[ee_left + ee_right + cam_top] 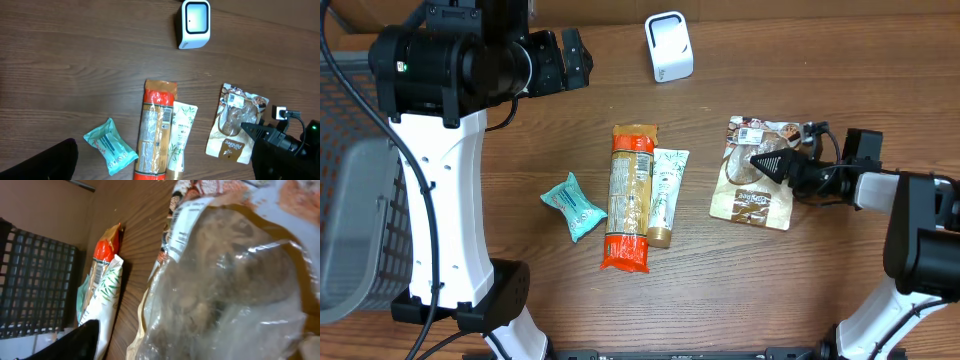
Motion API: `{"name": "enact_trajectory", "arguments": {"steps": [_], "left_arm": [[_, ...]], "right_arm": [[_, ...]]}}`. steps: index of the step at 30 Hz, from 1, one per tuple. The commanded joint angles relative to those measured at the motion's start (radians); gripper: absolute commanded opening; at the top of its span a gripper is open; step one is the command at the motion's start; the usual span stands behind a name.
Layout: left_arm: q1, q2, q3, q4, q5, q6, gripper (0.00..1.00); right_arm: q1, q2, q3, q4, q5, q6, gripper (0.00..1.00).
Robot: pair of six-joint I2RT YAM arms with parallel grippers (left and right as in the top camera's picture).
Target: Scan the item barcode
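white label (183, 224) on brown pouch (750, 206), print too blurred, nothing readable

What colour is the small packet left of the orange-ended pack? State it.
The small packet is teal, clearest in the left wrist view.

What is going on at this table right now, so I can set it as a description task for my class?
The right gripper is low over a brown snack pouch on the right of the wooden table, apparently to pick it up; whether it grips the pouch yet is unclear. The left gripper is raised, open and empty. A white barcode scanner stands at the far edge. A teal packet, an orange-red package and a cream tube lie untouched mid-table.
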Motion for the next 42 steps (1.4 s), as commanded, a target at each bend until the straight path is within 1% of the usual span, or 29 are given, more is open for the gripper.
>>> {"name": "enact_trajectory", "arguments": {"steps": [1, 6, 8, 9, 12, 19, 20, 22, 23, 27, 30, 31, 36, 41, 42], "left_arm": [[0.004, 0.012, 0.006, 0.004, -0.014, 0.016, 1.0], [0.004, 0.012, 0.006, 0.004, -0.014, 0.015, 0.99], [0.004, 0.012, 0.006, 0.004, -0.014, 0.015, 1.0], [0.004, 0.012, 0.006, 0.004, -0.014, 0.015, 1.0], [0.004, 0.012, 0.006, 0.004, -0.014, 0.016, 1.0], [0.004, 0.012, 0.006, 0.004, -0.014, 0.016, 1.0], [0.004, 0.012, 0.006, 0.004, -0.014, 0.015, 1.0], [0.004, 0.012, 0.006, 0.004, -0.014, 0.015, 1.0], [0.004, 0.012, 0.006, 0.004, -0.014, 0.016, 0.99], [0.004, 0.012, 0.006, 0.004, -0.014, 0.015, 1.0], [0.004, 0.012, 0.006, 0.004, -0.014, 0.016, 0.99], [0.001, 0.012, 0.006, 0.004, -0.014, 0.015, 1.0], [0.0, 0.012, 0.006, 0.004, -0.014, 0.015, 1.0], [0.0, 0.012, 0.006, 0.004, -0.014, 0.015, 1.0], [0.0, 0.012, 0.006, 0.004, -0.014, 0.015, 1.0]], "right_arm": [[0.02, 0.098, -0.064, -0.055, 0.174, -0.013, 0.71], [0.08, 0.098, -0.064, -0.092, 0.259, -0.061, 0.69], [0.119, 0.098, -0.064, -0.094, 0.285, -0.061, 0.62], [0.13, 0.098, -0.064, -0.095, 0.286, -0.06, 0.57], [0.132, 0.098, -0.064, -0.101, 0.279, -0.057, 0.37], [0.125, 0.097, -0.05, -0.137, 0.264, -0.057, 0.17], [0.125, 0.096, -0.036, -0.158, 0.264, -0.057, 0.13], [0.119, 0.087, 0.003, -0.23, 0.264, -0.06, 0.09], [0.116, 0.079, 0.029, -0.278, 0.264, -0.069, 0.04], [0.112, 0.022, 0.135, -0.459, 0.208, -0.114, 0.04], [0.114, -0.054, 0.211, -0.569, 0.196, -0.115, 0.04], [0.116, -0.103, 0.243, -0.629, 0.195, -0.143, 0.04], [0.116, -0.238, 0.313, -0.792, 0.195, -0.233, 0.04], [0.116, -0.362, 0.349, -0.903, 0.187, -0.312, 0.04], [0.118, -0.389, 0.351, -0.925, 0.169, -0.346, 0.04]]}}
